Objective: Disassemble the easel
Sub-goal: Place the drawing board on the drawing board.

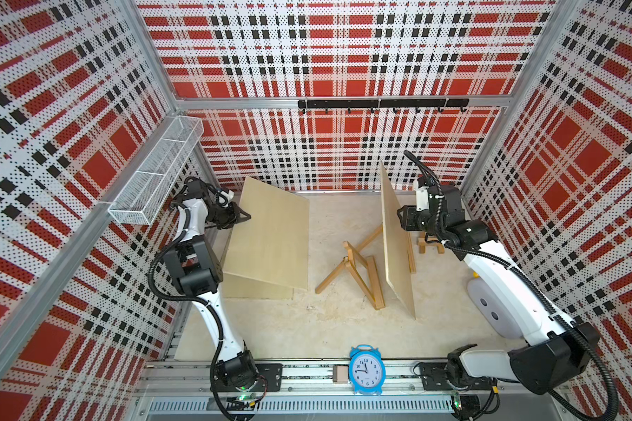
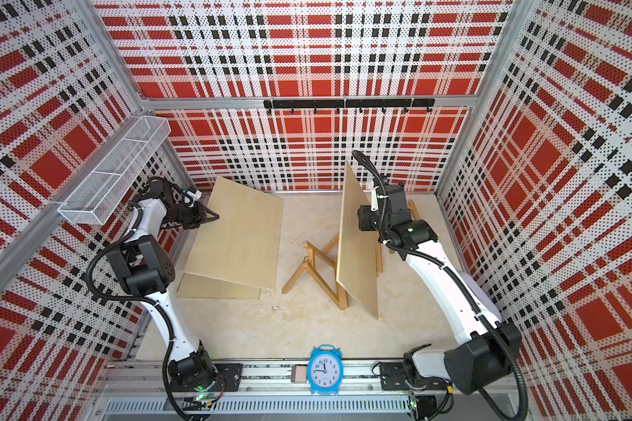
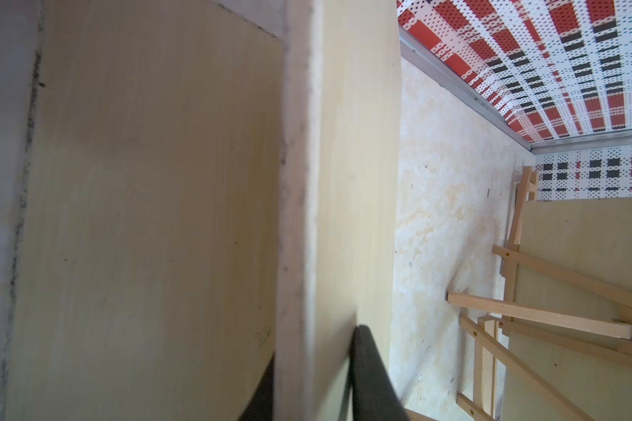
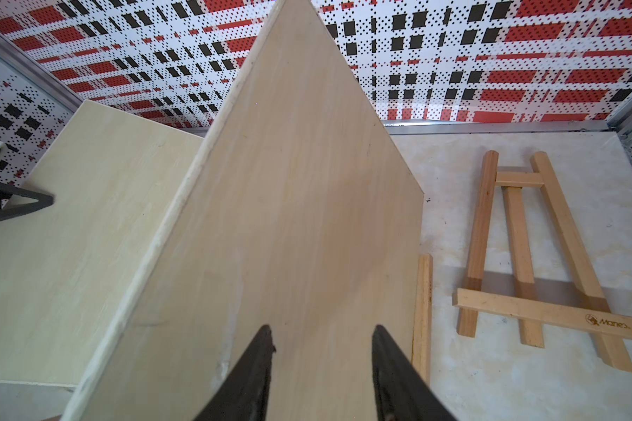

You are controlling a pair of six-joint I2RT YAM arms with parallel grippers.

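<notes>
A wooden easel (image 1: 358,269) stands mid-table with a plywood board (image 1: 398,248) leaning on it almost upright. My right gripper (image 4: 322,330) is open against that board's right face (image 4: 289,218), with nothing between its fingers. A second board (image 1: 270,237) is tilted with its left edge raised. My left gripper (image 1: 247,215) is shut on that edge, and the left wrist view shows one finger (image 3: 365,364) on the board's upper face (image 3: 354,145). A third board (image 1: 260,291) lies flat under the tilted one. A small easel (image 4: 526,255) lies flat at the back right.
A blue alarm clock (image 1: 366,370) stands at the front edge. A white mesh basket (image 1: 157,175) hangs on the left wall and a black hook rail (image 1: 380,104) on the back wall. A white rounded object (image 1: 489,310) sits under my right arm.
</notes>
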